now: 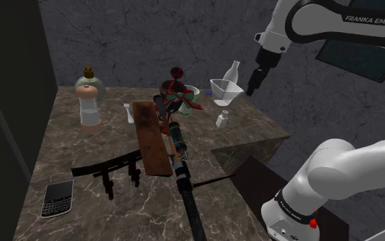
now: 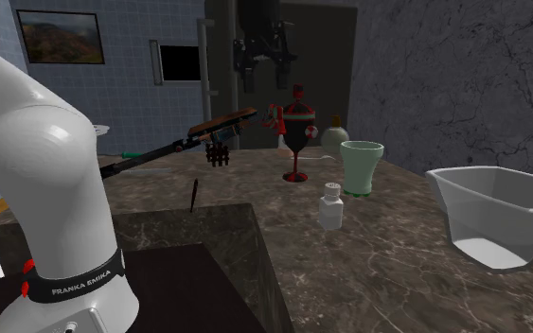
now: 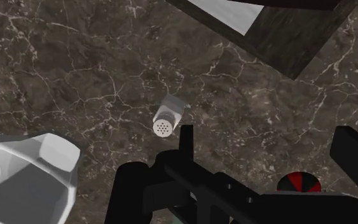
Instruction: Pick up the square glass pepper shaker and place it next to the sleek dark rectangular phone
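The pepper shaker [image 1: 222, 119] is a small pale square bottle with a perforated cap. It stands upright on the marble table [image 1: 102, 205] near its right edge in the shoulder view. It also shows in the second exterior view as the shaker [image 2: 330, 205], and from above in the wrist view as the shaker [image 3: 168, 118]. The dark phone [image 1: 57, 198] lies flat at the table's near left corner, far from the shaker. My gripper [image 1: 254, 86] hangs open well above the shaker, holding nothing. The second exterior view has the gripper [image 2: 263, 68] high up with its fingers [image 2: 246, 74] apart.
A clear jug [image 1: 226, 90] and a white bottle [image 1: 233, 70] stand just behind the shaker. A green cup [image 2: 361, 166], a red goblet [image 2: 297, 132], a wooden board [image 1: 150, 137], a long black rod [image 1: 187, 198] and a tall grinder [image 1: 89, 101] crowd the middle and back.
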{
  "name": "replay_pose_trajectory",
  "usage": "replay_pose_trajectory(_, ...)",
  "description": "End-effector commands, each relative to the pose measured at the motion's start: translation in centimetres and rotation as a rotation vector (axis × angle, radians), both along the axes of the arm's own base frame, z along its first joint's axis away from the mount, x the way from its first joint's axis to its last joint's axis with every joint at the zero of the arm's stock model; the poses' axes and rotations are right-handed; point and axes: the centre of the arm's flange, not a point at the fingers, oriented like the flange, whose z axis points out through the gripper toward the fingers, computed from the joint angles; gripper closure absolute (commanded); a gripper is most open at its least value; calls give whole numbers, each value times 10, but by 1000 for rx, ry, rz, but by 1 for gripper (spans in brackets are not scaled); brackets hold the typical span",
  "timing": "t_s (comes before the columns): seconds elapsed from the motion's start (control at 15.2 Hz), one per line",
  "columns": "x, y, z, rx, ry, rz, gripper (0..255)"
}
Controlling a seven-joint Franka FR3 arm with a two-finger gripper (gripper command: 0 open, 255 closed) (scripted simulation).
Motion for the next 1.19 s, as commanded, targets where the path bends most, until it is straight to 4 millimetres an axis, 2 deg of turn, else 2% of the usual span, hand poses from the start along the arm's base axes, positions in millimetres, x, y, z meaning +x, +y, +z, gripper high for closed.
replay_pose_trajectory(0.0,13,-10,-22,5,-6,-9,0)
replay_pose_trajectory(0.92,99,-95,-162,41,-37,-72,0)
replay_pose_trajectory(1.12,100,-95,-178,41,-37,-72,0)
